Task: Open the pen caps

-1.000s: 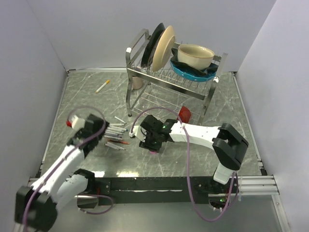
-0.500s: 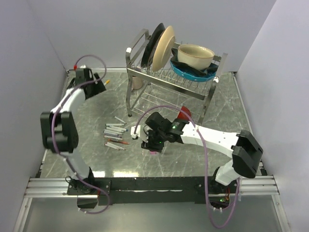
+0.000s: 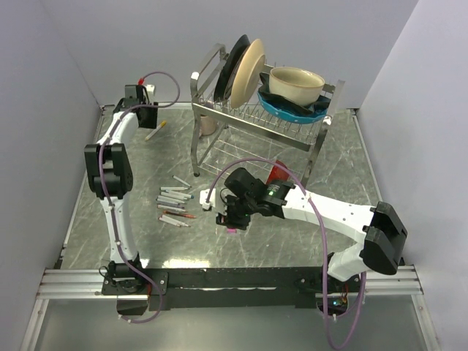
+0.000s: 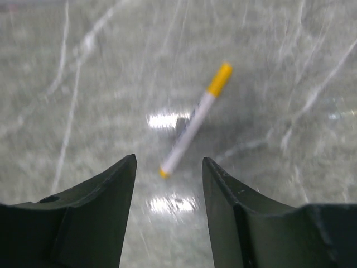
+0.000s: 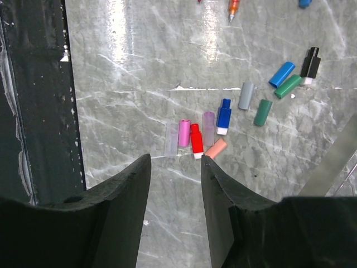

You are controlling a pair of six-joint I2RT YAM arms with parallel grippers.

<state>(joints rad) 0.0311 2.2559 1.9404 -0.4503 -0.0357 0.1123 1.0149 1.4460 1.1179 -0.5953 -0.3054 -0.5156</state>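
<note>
Left tool [image 4: 167,164]: swung from pen pile [image 3: 174,206] to table [image 3: 219,252] 11 o'clock, half-open, empty, above pen [image 4: 189,125] with yellow cap [image 4: 220,78] on, likely next; right tool [image 5: 174,162] part-open, empty.

A yellow cap [image 4: 220,79] sits on its white pen [image 4: 187,131], lying flat at the far left of the surface [image 4: 83,84]. Loose near the middle, on their sides: pink cap [image 5: 184,133], red cap [image 5: 196,139], blue cap [image 5: 224,116], green cap [image 5: 263,112], black cap [image 5: 310,61].

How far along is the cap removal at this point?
Done: many loose caps lie below the right tool, which is open and empty. In hand: the open left tool hovers over the yellow-capped pen. Left: its yellow cap is on; the pen pile is too small to judge.
</note>
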